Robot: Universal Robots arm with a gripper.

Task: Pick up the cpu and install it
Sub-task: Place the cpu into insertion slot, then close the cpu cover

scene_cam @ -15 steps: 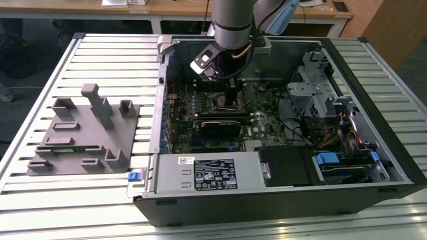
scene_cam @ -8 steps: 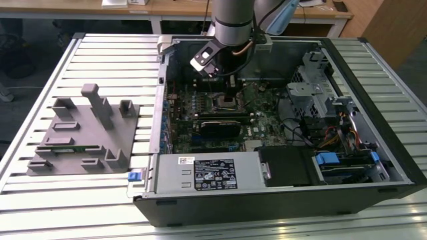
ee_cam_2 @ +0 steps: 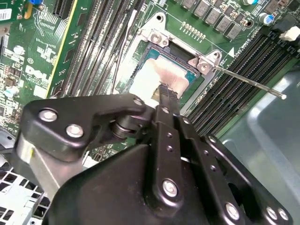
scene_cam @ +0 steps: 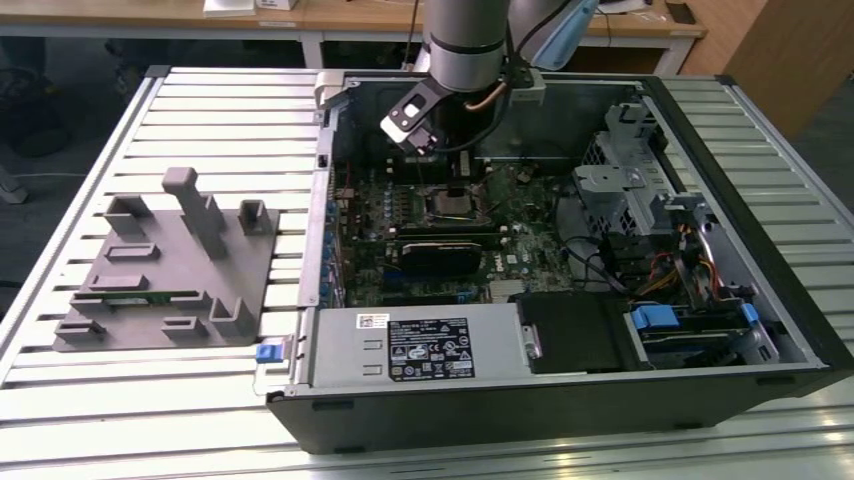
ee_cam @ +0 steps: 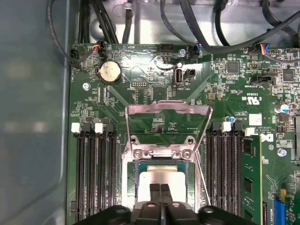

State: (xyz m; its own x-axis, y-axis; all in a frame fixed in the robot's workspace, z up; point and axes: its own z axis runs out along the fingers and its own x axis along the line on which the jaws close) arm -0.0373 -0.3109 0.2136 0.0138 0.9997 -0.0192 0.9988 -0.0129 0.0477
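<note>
Closed gripper (ee_cam: 160, 188) over the cpu (ee_cam: 146, 185), lying flat, square to its socket (ee_cam: 161, 153).

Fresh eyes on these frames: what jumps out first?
An open computer case lies on the slatted table, with the arm's end effector inside it. In both wrist views its fingers are closed together right over the silver cpu. The cpu sits in the socket of the green motherboard, and the metal load plate is flipped open.
</note>
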